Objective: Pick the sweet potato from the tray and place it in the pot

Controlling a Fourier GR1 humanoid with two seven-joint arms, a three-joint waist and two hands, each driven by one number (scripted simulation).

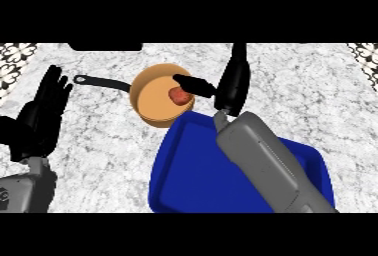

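The reddish sweet potato point(177, 95) lies inside the orange pot point(152, 85), which stands just beyond the blue tray point(199, 175) and has a black handle point(100, 81) pointing left. My right hand point(232, 82) is stretched over the pot's right side, fingers straight and pointing away, thumb point(193, 85) reaching across the rim just above the sweet potato without curling round it. The right forearm crosses over the tray. At the left edge my left hand point(40, 115) rests open, fingers up.
The marble counter point(96, 150) extends around the tray and pot. A dark object point(103, 46) sits at the far edge, top left. Patterned strips point(15, 60) show at both upper corners.
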